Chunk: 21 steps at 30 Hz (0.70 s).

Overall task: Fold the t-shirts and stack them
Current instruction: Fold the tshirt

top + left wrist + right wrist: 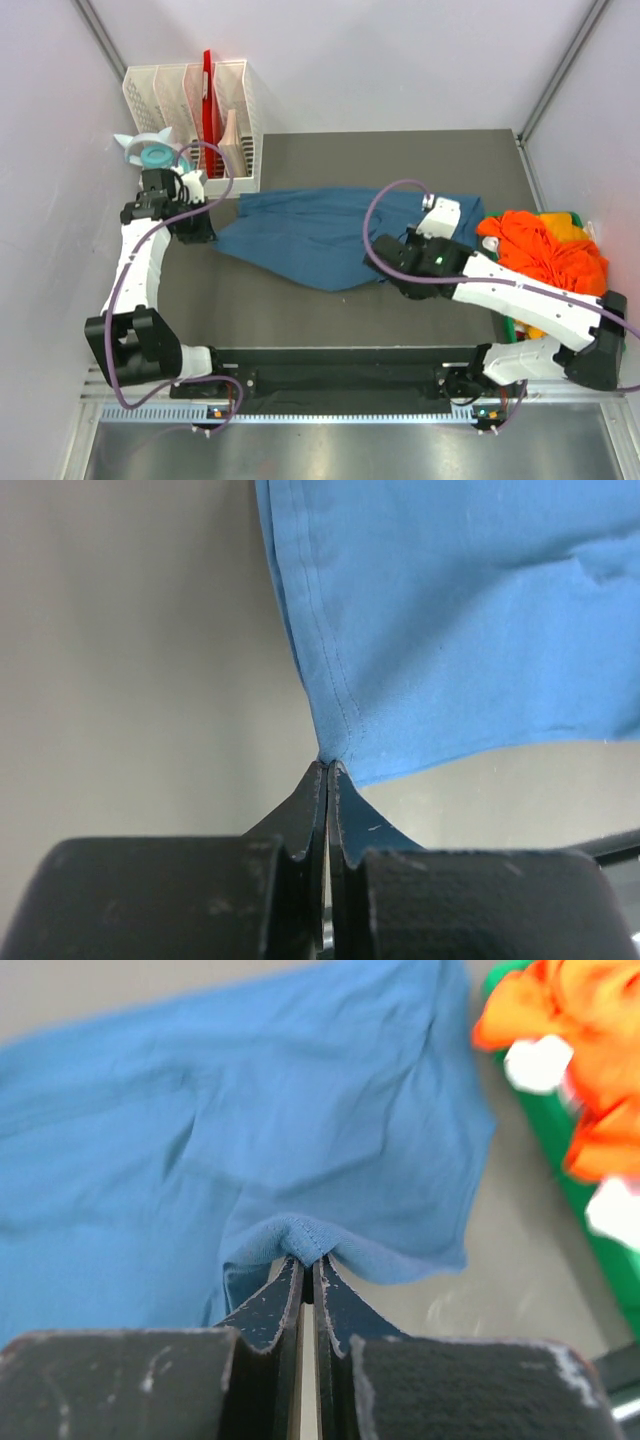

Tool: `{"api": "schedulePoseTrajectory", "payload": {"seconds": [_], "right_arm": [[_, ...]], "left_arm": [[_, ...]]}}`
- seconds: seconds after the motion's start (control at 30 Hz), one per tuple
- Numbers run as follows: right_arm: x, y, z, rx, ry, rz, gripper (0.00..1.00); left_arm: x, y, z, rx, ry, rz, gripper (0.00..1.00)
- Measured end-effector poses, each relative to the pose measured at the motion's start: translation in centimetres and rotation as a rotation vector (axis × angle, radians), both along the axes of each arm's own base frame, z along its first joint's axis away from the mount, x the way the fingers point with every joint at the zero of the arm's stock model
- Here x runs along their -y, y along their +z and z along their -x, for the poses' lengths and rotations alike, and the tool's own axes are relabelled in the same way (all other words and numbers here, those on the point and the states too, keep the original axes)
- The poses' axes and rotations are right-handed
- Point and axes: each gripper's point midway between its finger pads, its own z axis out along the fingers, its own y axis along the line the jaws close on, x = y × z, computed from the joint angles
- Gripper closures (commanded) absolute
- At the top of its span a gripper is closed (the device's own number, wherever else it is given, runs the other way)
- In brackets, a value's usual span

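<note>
A large teal-blue t-shirt (310, 235) lies spread across the middle of the dark table. My left gripper (197, 232) is shut on its left corner; the left wrist view shows the hemmed corner (335, 752) pinched at the tips of my left gripper (328, 767). My right gripper (385, 268) is shut on the shirt's lower right edge, where a fold of hem (300, 1237) bulges over the tips of my right gripper (309, 1263). More t-shirts, bright orange with yellow bits (545, 248), are heaped at the right in a green bin (514, 330).
A white slotted rack (195, 112) with a red item stands at the back left, with a pale teal round object (148, 152) beside it. White enclosure walls close in on both sides. The orange heap (570, 1055) and green bin edge (570, 1175) lie close to my right gripper.
</note>
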Motion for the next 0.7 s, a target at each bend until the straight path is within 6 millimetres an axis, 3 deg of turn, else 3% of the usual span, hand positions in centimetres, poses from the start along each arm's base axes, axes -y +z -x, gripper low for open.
{"api": "schedulePoseTrajectory", "payload": {"seconds": [0.2, 0.33, 0.7], "right_arm": [[2.9, 2.0, -4.3, 0.028, -0.049, 0.043, 1.00], [3.8, 2.3, -6.9, 0.028, -0.053, 0.068, 1.00], [4.4, -1.0, -13.7, -0.071, -0.033, 0.124, 1.00]], "left_arm": [[-0.4, 0.0, -2.3, 0.009, 0.032, 0.006, 1.00], [-0.7, -0.6, -3.9, -0.002, 0.052, 0.013, 1.00], [-2.1, -2.6, -7.7, -0.020, 0.093, -0.016, 1.00]]}}
